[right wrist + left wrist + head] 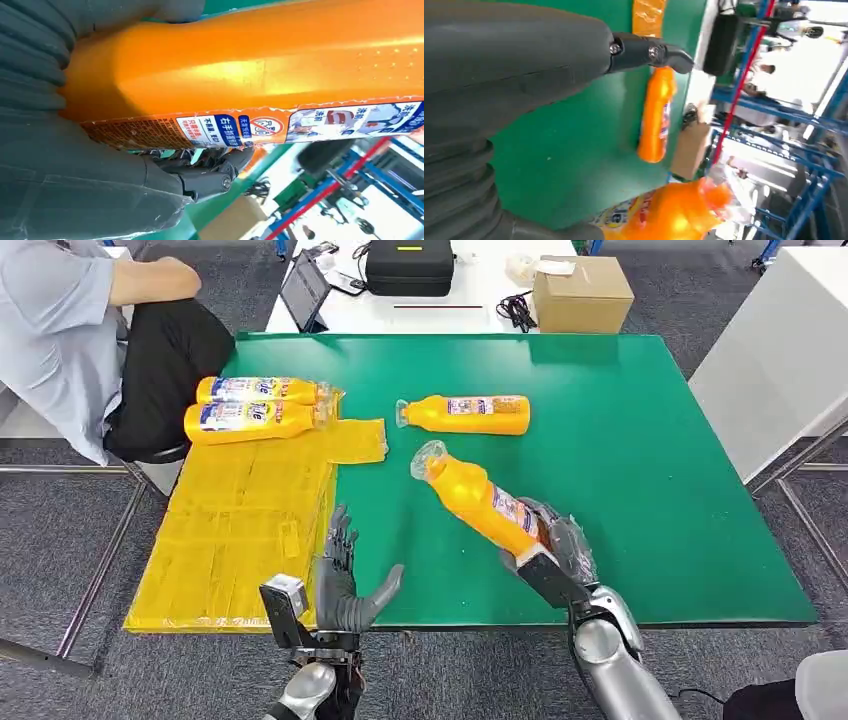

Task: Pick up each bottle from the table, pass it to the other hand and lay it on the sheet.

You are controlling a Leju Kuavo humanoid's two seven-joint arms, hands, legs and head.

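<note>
My right hand (pixel 552 545) grips the base of an orange bottle (pixel 478 499), lifted off the green table (pixel 650 470) and tilted with its plastic-wrapped cap toward the far left. That bottle's orange body and label (pixel 260 75) lie close in the right wrist view. My left hand (pixel 345 585) is open near the table's front edge, fingers spread, beside the yellow sheet (pixel 240 530). Two orange bottles (pixel 255 408) lie on the sheet's far end. Another orange bottle (pixel 465 414) lies on the table, also in the left wrist view (pixel 655 115), where the held bottle (pixel 669 212) shows too.
A person (pixel 90 330) sits at the far left beside the sheet. Behind the green table stands a white table with a tablet (pixel 305 290), a black case (pixel 408 268), cables and a cardboard box (pixel 582 295). A white surface (pixel 780 360) lies at the right.
</note>
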